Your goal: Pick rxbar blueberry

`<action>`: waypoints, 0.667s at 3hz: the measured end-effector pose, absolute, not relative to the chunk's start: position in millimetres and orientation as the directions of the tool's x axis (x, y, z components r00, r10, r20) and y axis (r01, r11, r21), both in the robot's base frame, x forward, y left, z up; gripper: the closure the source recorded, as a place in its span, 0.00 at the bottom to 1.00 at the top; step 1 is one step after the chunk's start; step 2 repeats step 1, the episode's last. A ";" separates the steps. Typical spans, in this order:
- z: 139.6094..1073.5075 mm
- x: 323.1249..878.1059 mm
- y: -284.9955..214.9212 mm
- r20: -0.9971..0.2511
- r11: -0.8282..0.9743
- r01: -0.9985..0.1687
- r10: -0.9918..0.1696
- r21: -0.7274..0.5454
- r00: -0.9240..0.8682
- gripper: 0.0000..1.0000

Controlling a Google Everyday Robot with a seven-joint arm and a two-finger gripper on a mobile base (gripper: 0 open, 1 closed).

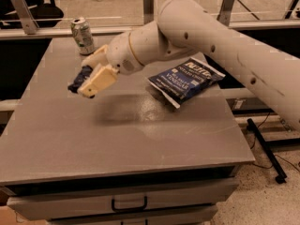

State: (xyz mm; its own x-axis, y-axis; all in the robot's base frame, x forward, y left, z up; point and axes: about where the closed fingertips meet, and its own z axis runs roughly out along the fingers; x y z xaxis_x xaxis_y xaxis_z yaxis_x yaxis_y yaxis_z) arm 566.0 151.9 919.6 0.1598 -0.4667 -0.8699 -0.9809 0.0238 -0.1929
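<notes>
Gray tabletop [140, 139] over a drawer unit filled the view, with a railing and hard floor behind. Above its left part, the gripper [86, 81] hung clear of the surface, jaws pinching the rxbar blueberry [77, 82]. The bar's long axis slanted, its free dark end pointing down and left; the rest was hidden. A blue chip bag [185, 81] lay to the right, a soda can [83, 35] near the far edge.

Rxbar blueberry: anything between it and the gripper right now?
Nothing visible. The small dark navy snack bar wrapper sits clamped in the cream two-finger gripper, above the grey table. The large blue chip bag lies off to the side.
</notes>
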 end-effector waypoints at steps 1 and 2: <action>963.8 586.2 145.1 -0.878 0.047 -0.959 -0.417 -0.279 0.235 1.00; 963.8 586.2 145.1 -0.878 0.047 -0.959 -0.417 -0.279 0.235 1.00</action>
